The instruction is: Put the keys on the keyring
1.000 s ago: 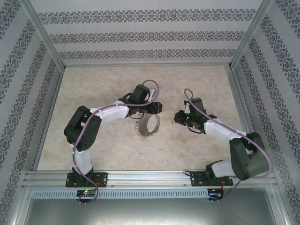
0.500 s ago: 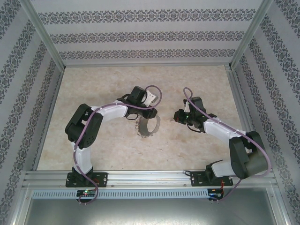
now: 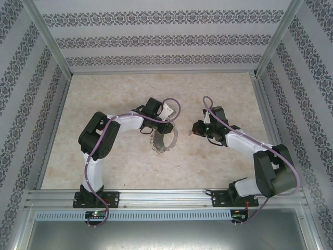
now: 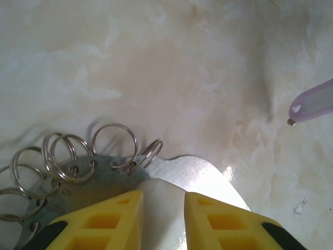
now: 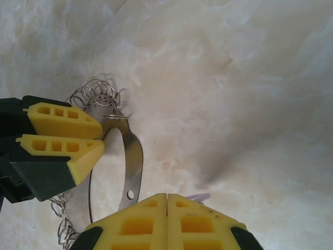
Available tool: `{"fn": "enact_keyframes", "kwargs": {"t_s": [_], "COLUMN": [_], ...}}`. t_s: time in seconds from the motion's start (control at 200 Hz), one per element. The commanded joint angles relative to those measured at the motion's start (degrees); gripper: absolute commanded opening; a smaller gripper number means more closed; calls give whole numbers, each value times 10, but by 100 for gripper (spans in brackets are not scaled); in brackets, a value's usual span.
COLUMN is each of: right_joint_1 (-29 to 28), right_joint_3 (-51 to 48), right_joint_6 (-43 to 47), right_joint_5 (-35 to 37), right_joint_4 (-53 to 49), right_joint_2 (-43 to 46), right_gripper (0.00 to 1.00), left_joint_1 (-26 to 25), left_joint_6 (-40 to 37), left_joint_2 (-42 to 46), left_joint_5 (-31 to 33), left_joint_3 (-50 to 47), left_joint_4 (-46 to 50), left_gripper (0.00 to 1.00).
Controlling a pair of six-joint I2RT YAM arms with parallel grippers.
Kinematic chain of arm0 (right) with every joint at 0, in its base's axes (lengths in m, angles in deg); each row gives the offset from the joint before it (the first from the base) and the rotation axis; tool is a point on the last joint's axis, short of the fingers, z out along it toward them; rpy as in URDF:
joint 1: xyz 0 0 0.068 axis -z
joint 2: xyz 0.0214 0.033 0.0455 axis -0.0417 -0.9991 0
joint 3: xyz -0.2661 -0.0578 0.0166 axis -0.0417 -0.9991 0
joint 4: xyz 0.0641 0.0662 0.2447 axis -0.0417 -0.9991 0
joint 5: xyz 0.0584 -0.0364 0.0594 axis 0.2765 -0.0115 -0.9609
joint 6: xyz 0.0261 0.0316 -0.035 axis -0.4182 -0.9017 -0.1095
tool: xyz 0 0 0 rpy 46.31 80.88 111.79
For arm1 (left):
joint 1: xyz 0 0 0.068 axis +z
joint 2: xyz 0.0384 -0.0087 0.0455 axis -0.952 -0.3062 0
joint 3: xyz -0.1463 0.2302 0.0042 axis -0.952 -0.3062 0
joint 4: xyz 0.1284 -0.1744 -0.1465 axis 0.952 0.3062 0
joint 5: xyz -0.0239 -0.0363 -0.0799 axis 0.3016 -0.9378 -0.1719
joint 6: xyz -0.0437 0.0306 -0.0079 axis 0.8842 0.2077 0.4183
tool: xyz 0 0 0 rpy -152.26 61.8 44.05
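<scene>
1. Left wrist view: the left gripper (image 4: pixel 163 198) stands over the keyring (image 4: pixel 192 172) on the mottled table (image 4: pixel 171 57). Its yellow fingers (image 4: pixel 117 213) sit narrowly parted on either side of the grey band; whether they pinch it yet cannot be told.
2. At 9 o'clock of that grip, silvery loops (image 5: pixel 99 95) crowd the hoop's rim, while the stretch toward 2 o'clock lies bare.
3. Opposite, the right gripper (image 5: pixel 166 199) is pressed together on the key (image 4: pixel 312 105). The key's lilac head pokes out from the grip (the dark shank tip just shows) and hangs at 2 o'clock of the ring, apart from it.
4. The step in hand, by judgement, is securing the hoop so the key can be threaded on.
5. Doing it well likely means clamping squarely on bare metal, not on a loop, with the free stretch presented toward the key at 2 o'clock.
6. One risk is that a thin, slick band may swivel in the grip. A firm, centred pinch before the right arm comes in should guard against that.
</scene>
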Motion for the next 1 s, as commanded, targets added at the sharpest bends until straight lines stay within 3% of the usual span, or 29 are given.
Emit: {"fn": "enact_keyframes", "kwargs": {"t_s": [0.0,0.465,0.789,0.994], "right_joint_1": [4,6,8,8], "right_joint_3": [16,15,17,15], "right_joint_6": [8,8,9,6], "right_joint_5": [-9,-9,-11,-10], "right_joint_4": [11,12,10,14], "right_joint_2": [-4,-5,-1,-2], "right_gripper": [0,0,0,0], "left_joint_1": [4,3,25,29], "left_joint_6": [-15,-22,-24,-15], "left_joint_2": [-14,-44,-16,-9], "left_joint_5": [-8,-7,9,-8], "left_joint_3": [20,48,29,31], "left_joint_4": [-17,-16,-29,-40], "left_gripper": [28,27,39,41]}}
